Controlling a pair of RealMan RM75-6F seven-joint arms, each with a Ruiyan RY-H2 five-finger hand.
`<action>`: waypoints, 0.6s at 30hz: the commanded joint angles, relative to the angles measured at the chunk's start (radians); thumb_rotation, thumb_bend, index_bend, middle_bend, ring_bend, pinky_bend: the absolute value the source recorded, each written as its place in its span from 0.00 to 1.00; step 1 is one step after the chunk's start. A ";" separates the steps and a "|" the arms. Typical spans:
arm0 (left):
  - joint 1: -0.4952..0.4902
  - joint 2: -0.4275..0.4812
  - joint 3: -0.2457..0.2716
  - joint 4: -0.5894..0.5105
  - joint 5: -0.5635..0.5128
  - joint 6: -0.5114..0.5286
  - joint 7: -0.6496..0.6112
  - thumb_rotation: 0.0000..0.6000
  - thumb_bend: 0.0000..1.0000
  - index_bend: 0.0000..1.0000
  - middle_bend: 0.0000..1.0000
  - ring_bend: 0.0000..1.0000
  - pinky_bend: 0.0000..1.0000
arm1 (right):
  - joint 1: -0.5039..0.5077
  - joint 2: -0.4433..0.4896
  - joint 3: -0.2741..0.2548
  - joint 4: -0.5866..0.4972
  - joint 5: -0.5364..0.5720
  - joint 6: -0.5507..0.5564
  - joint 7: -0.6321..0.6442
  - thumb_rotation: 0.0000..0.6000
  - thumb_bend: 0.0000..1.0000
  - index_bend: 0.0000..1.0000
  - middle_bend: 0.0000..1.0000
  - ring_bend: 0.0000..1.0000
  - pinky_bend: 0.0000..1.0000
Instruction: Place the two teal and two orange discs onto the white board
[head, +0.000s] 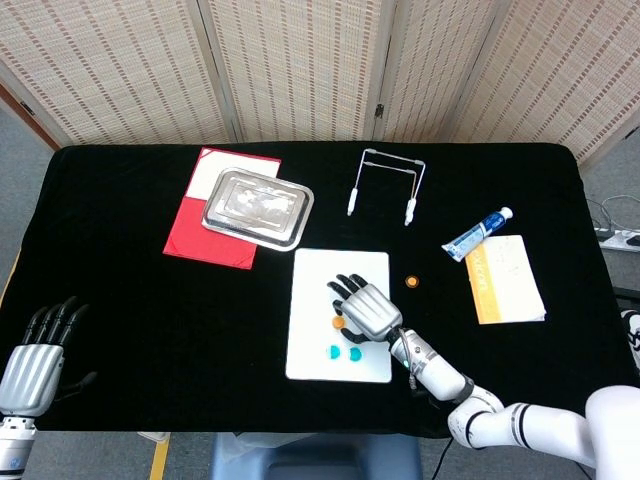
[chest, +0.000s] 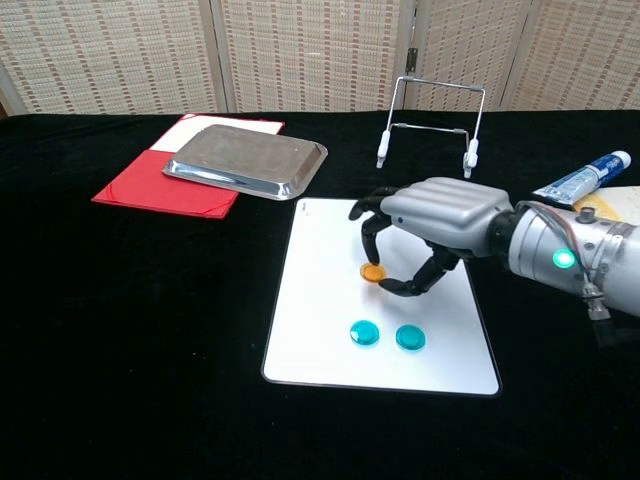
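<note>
Left hand: (head: 35, 345) at the table's near edge, about 8 o'clock from the white board; fingers apart, holding nothing. Only the head view shows it.
Teal discs: (chest: 365, 333) and (chest: 410, 337) lie flat side by side on the board near its near edge.
White board: (chest: 330, 260) long axis runs near to far, a short edge toward the robot.
Right hand: (chest: 435, 225) over the board's middle, fingers curled down, pinching an orange disc (chest: 372, 272) between thumb and a fingertip.
Held disc: just above the board, at 12 o'clock from the teal pair; whether it touches the board I cannot tell.
Other orange disc: (head: 411, 282) on the black cloth at 3 o'clock off the board; the head view shows it, the chest view hides it behind the hand.
</note>
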 joint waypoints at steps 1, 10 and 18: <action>0.001 -0.002 0.000 0.005 -0.002 0.000 -0.004 1.00 0.19 0.00 0.00 0.00 0.00 | 0.022 -0.024 0.008 0.011 0.032 -0.014 -0.039 1.00 0.45 0.49 0.13 0.06 0.12; 0.002 -0.009 0.001 0.022 -0.006 -0.007 -0.017 1.00 0.19 0.00 0.00 0.00 0.00 | 0.050 -0.047 0.004 0.031 0.088 -0.023 -0.075 1.00 0.45 0.35 0.10 0.05 0.10; 0.001 -0.012 0.000 0.028 -0.007 -0.009 -0.022 1.00 0.19 0.00 0.00 0.00 0.00 | 0.042 -0.026 -0.004 0.014 0.093 0.010 -0.066 1.00 0.45 0.00 0.01 0.01 0.00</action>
